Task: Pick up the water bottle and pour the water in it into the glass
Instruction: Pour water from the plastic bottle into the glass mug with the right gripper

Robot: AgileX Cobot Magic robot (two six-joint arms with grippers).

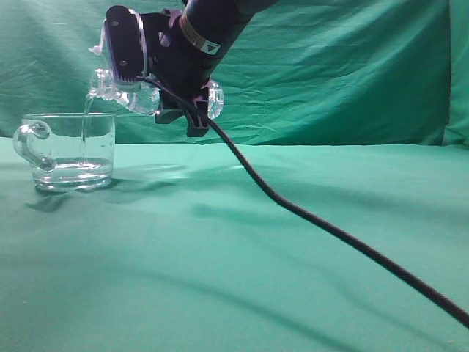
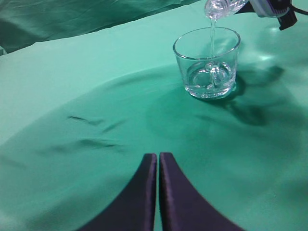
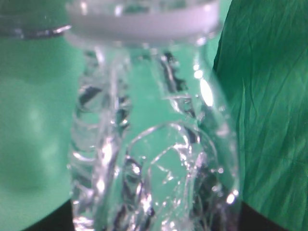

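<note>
The clear ribbed water bottle (image 1: pixel 128 94) is held tipped on its side above the glass, neck pointing left and down. My right gripper (image 1: pixel 157 84) is shut on the water bottle, which fills the right wrist view (image 3: pixel 154 159). A thin stream of water (image 1: pixel 86 121) falls from the neck into the glass (image 1: pixel 69 150), a short clear mug with a loop handle on its left, holding a shallow pool of water. In the left wrist view the stream (image 2: pixel 212 38) drops into the glass (image 2: pixel 207 62). My left gripper (image 2: pixel 158 161) is shut and empty, well above the cloth, off to the left of the glass.
A green cloth (image 1: pixel 242 249) covers the table and hangs as a backdrop. A black cable (image 1: pixel 330 231) runs from the right arm down across the table to the lower right. Wrinkles in the cloth (image 2: pixel 91 130) lie left of the glass.
</note>
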